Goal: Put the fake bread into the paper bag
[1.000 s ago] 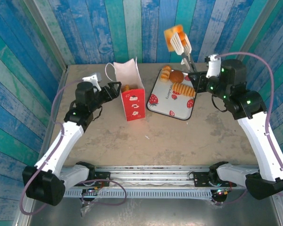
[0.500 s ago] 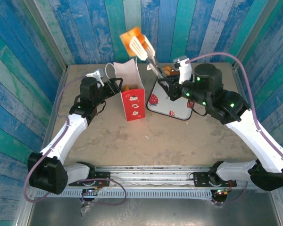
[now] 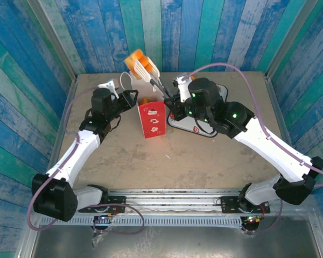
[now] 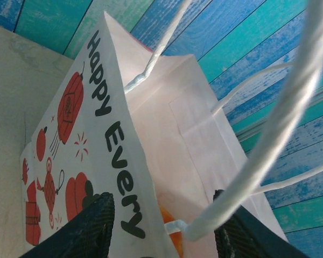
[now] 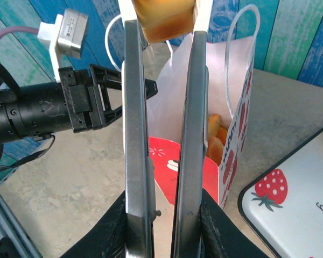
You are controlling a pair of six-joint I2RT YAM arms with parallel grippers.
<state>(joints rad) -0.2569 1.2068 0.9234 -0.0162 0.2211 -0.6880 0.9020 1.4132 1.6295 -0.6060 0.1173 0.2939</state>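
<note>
The right hand (image 3: pixel 145 69) was clamped on a piece of fake bread (image 5: pixel 164 19), held in the air above the paper bag (image 3: pixel 152 115). The bag stood upright near the far edge of the surface (image 3: pixel 204 161), with more pastries (image 5: pixel 215 137) inside. The left hand (image 3: pixel 130 100) had its fingers apart, straddling the bag's left rim and a cord handle (image 4: pixel 269 134).

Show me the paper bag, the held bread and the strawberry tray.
paper bag (image 3: pixel 152 122): top view, red front panel.
held bread (image 5: pixel 164 20): right wrist view, visible underside.
strawberry tray (image 5: pixel 299 231): right wrist view, white surface.
</note>
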